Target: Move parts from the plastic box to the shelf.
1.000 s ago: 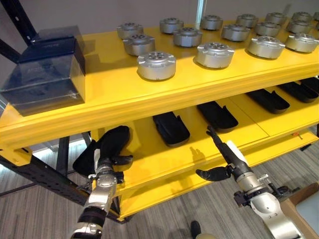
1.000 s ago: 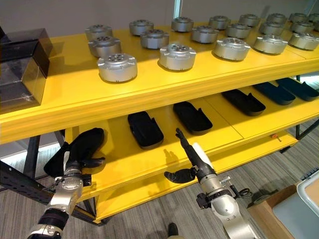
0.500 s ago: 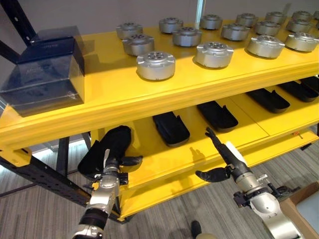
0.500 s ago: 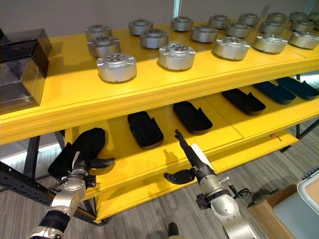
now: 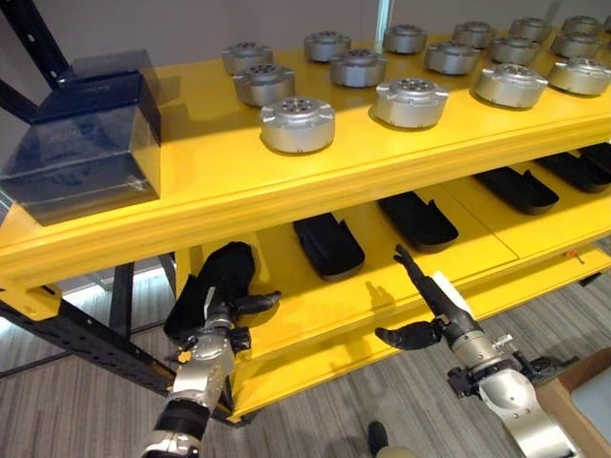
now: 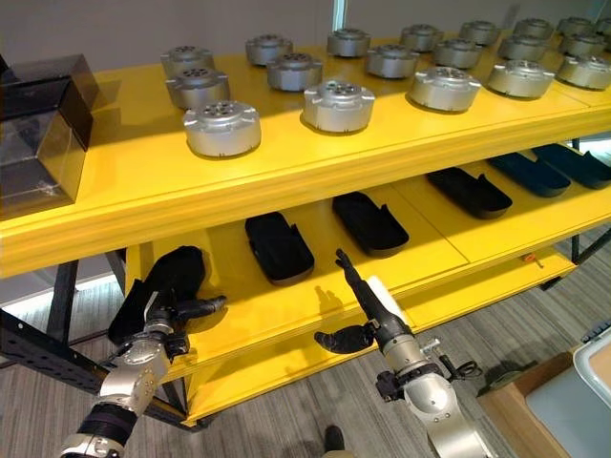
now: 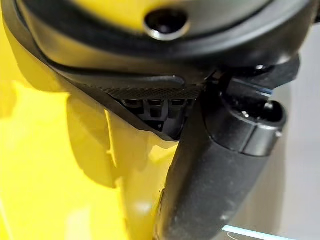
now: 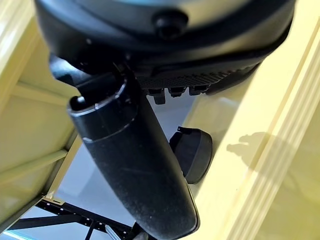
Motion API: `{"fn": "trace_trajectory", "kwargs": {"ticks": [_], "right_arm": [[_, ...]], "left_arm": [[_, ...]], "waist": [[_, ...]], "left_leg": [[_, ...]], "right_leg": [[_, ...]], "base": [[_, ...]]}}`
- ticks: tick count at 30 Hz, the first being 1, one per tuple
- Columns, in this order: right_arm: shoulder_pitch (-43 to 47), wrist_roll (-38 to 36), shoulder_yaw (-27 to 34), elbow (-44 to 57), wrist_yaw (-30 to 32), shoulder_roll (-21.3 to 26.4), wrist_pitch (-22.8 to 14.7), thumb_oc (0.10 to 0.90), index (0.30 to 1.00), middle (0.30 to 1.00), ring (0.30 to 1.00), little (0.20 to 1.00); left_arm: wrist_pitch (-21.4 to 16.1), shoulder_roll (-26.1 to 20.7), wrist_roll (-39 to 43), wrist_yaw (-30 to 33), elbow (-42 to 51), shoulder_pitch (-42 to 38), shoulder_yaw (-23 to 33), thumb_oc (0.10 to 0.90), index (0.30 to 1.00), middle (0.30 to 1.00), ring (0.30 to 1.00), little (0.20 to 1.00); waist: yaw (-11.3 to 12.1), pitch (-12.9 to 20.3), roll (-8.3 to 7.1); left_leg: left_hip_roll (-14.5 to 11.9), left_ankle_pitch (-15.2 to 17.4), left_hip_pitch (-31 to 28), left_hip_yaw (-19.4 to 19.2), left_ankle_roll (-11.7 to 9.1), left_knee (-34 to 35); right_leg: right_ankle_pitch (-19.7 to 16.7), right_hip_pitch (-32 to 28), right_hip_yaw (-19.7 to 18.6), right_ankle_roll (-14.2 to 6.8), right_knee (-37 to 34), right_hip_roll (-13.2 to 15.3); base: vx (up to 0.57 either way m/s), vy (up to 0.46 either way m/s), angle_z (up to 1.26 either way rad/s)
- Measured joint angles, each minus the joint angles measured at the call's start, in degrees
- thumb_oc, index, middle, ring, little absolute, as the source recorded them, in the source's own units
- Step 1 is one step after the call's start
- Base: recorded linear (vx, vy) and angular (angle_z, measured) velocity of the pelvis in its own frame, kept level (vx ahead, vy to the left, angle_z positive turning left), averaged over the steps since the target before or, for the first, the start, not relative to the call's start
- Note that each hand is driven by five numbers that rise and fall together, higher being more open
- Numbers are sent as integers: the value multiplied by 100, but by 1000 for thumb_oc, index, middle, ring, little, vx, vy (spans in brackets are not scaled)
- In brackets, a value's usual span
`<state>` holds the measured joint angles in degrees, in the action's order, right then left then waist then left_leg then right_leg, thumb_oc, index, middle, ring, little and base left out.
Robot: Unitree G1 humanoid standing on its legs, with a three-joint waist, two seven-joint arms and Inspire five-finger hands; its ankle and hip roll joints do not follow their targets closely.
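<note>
Left hand: we push a black part with an open hand at the left end of the yellow shelf's lower level, thumb spread away from it, over the lower board.
Right hand: fingers straight and pointing up toward the lower board, thumb spread, nothing in it.
Plastic box: dark and see-through, at the left end of the top level; we cannot tell what is left inside.
Done so far: we judge that black parts already lie in a row along the lower level, spaced apart.
Top level: round metal parts stand in rows.
Left to do: we judge this part must be pushed into place at the row's left end, then more fetched if the box holds any.
</note>
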<state>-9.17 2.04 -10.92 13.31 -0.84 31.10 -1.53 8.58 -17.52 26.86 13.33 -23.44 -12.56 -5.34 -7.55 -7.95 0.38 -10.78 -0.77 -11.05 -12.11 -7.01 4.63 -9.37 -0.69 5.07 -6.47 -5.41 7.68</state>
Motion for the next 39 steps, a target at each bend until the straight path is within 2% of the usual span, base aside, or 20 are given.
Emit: {"fn": "trace_trajectory", "kwargs": {"ticks": [13,28,31,35,39], "right_arm": [[-2,1,13,0,8,0,66,900,1000,1000,1000,1000],[3,2,13,1,11,0,91,900,1000,1000,1000,1000],[3,2,13,0,11,1,92,900,1000,1000,1000,1000],[-1,2,13,0,13,2,92,900,1000,1000,1000,1000],[-6,2,13,0,31,3,91,900,1000,1000,1000,1000]], "left_arm": [[-6,90,892,36,493,39,-364,900,1000,1000,1000,1000],[-27,93,1104,148,622,39,-485,900,1000,1000,1000,1000],[-36,103,1099,198,543,35,-442,900,1000,1000,1000,1000],[-229,326,1100,288,49,28,-95,900,1000,1000,1000,1000],[-287,408,1099,400,-65,29,139,900,1000,1000,1000,1000]], "waist": [[-12,-19,-2],[-10,-90,-11],[-10,-90,-11],[-13,-90,-11],[-7,-89,-11]], "left_leg": [[-1,22,10,6,36,0],[0,18,9,9,29,-1],[0,12,7,8,19,-1],[0,14,1,9,22,-1],[0,16,-3,9,26,-1]], "right_leg": [[4,8,4,-3,0,2],[6,5,8,-6,0,3],[6,3,8,-6,0,1],[6,0,7,-6,0,1],[6,-5,8,-6,0,0]], "base": [[0,0,0],[0,0,0],[0,0,0],[0,0,0],[0,0,0]]}}
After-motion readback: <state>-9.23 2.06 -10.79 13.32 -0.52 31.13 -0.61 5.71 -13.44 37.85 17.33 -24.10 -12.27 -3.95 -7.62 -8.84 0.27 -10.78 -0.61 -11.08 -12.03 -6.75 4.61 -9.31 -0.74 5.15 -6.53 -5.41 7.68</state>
